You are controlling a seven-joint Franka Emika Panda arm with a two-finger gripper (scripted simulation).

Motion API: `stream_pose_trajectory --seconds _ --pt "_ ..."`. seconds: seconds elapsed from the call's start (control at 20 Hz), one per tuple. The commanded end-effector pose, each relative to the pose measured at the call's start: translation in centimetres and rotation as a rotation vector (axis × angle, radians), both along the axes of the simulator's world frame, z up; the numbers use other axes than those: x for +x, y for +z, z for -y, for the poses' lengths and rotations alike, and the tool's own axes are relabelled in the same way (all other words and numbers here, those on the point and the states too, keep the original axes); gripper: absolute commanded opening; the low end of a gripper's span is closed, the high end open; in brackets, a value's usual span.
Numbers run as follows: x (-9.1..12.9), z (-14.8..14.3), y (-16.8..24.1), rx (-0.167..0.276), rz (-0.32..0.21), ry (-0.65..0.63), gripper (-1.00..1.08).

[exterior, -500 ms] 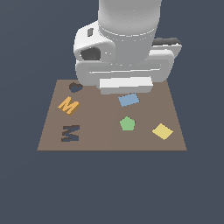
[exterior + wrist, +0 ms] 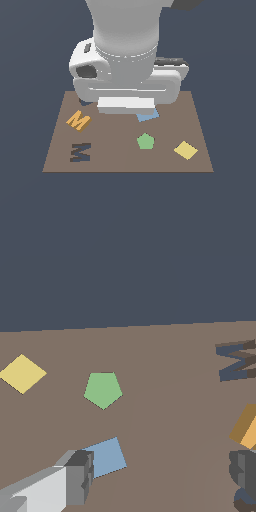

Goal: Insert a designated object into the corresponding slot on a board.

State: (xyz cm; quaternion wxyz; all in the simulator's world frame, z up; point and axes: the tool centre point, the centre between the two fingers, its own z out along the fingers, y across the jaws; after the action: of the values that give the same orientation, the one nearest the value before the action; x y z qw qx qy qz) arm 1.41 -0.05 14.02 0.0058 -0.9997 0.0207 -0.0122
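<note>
In the exterior view the orange M block [image 2: 78,120] lies free near the brown board's [image 2: 200,150] left edge, just behind the M-shaped slot [image 2: 80,152]; the arm's bulk hides the gripper, risking a misjudged approach. In the wrist view the gripper [image 2: 162,476] is spread and empty, one finger [image 2: 80,476] beside the blue rectangle [image 2: 106,457]; descending here could nudge that instead of the M.

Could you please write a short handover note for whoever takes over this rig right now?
Hand: open and empty, fingers spread wide, held above the board near the blue rectangle.
Orange M: lying flat on the board toward the exterior view's left, ungrasped.
M-shaped slot: empty, just in front of the orange M in the exterior view.
Done: nothing picked yet.
Left: move the hand over the orange M, grasp it, lift, align with the slot and insert. Leave the green pentagon and yellow diamond alone.
</note>
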Motion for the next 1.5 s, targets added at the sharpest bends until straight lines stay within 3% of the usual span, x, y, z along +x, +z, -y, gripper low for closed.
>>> stream_pose_trajectory --seconds 0.0,0.35,0.6,1.4,1.45 --pt "0.2 2.2 -1.2 -0.002 -0.004 -0.067 1.00" --pt "-0.5 10.8 -6.0 -0.006 -0.018 -0.347 1.00" --pt "-1.8 14.9 -8.3 -0.006 -0.024 -0.484 1.00" --pt "-2.4 16.0 -11.0 -0.004 -0.027 -0.527 1.00" --pt "-2.4 16.0 -11.0 -0.004 -0.027 -0.527 -1.00"
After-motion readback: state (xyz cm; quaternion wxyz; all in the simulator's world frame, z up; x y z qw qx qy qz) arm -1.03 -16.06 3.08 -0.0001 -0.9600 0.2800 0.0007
